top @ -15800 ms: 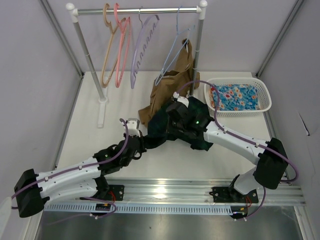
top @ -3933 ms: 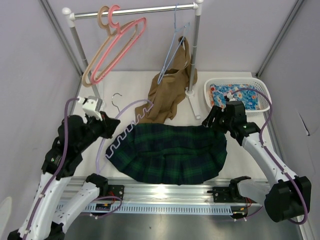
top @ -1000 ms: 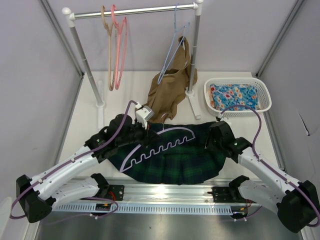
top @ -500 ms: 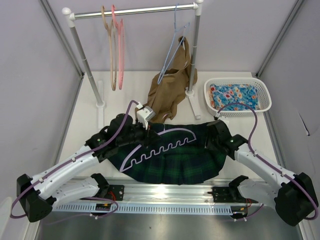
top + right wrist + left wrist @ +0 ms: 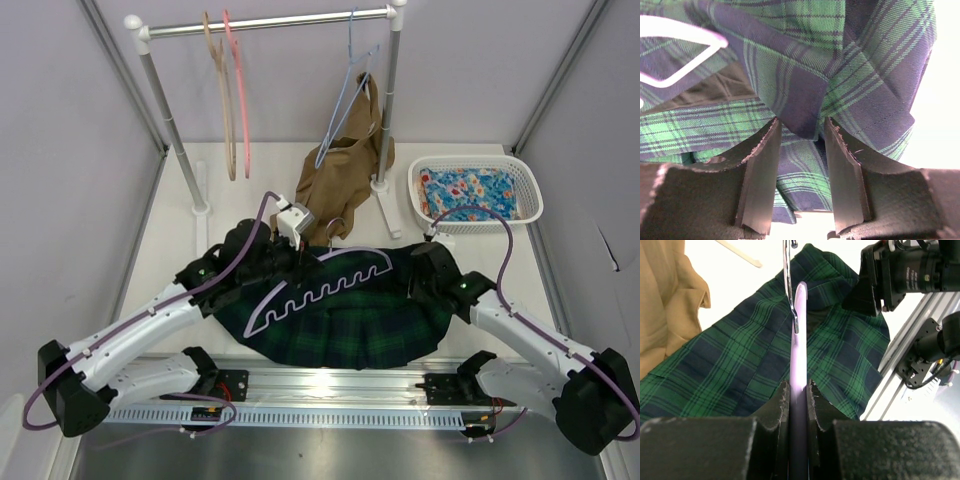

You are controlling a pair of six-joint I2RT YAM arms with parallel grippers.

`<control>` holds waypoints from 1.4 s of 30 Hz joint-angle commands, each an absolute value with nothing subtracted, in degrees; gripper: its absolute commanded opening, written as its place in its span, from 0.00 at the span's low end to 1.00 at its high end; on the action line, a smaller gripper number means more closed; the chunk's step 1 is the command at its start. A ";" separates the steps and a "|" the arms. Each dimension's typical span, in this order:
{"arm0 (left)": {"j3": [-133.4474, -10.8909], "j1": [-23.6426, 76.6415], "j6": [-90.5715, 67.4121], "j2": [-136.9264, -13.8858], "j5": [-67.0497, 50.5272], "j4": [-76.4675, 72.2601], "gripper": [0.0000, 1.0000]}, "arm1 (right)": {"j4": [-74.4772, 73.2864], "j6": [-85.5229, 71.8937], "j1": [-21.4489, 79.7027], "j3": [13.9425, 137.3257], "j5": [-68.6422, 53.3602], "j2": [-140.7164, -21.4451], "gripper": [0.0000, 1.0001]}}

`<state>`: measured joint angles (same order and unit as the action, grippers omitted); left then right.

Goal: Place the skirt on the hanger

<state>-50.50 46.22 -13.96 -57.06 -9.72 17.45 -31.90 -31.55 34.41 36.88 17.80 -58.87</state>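
Observation:
The green and navy plaid skirt lies spread flat on the table between my two arms. The pale lavender hanger rests slanted over the skirt's upper left part, its wavy bar facing the front. My left gripper is shut on the hanger near its hook. In the left wrist view the hanger runs edge-on out of the pinching gripper, with the metal hook above the skirt. My right gripper is at the skirt's right waistband end, its fingers parted round a raised fold of skirt; one hanger tip shows nearby.
A clothes rail at the back carries tan and pink hangers and a thin blue hanger with a tan garment drooping to the table behind the skirt. A white basket of blue floral cloth stands back right. A metal rail lines the near edge.
My left gripper has carried the hanger a little to the right and back across the skirt. The right gripper has shifted slightly at the skirt's corner.

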 commanded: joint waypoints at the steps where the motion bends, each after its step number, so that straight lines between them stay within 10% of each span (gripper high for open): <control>1: -54.49 46.41 -13.36 -57.83 -8.88 14.33 0.00 | -31.29 -32.34 35.07 37.44 20.04 -58.88 0.45; 26: -49.31 46.93 -11.25 -52.74 -18.81 14.50 0.00 | -32.43 -29.62 34.45 51.32 25.31 -69.96 0.27; 42: -45.44 50.89 -13.18 -51.42 -4.86 9.85 0.00 | -37.88 -29.01 34.45 58.79 23.38 -68.73 0.11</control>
<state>-45.67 50.15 -12.62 -53.36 -10.92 14.48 -36.80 -29.87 34.59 54.74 22.87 -70.72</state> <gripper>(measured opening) 0.155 0.116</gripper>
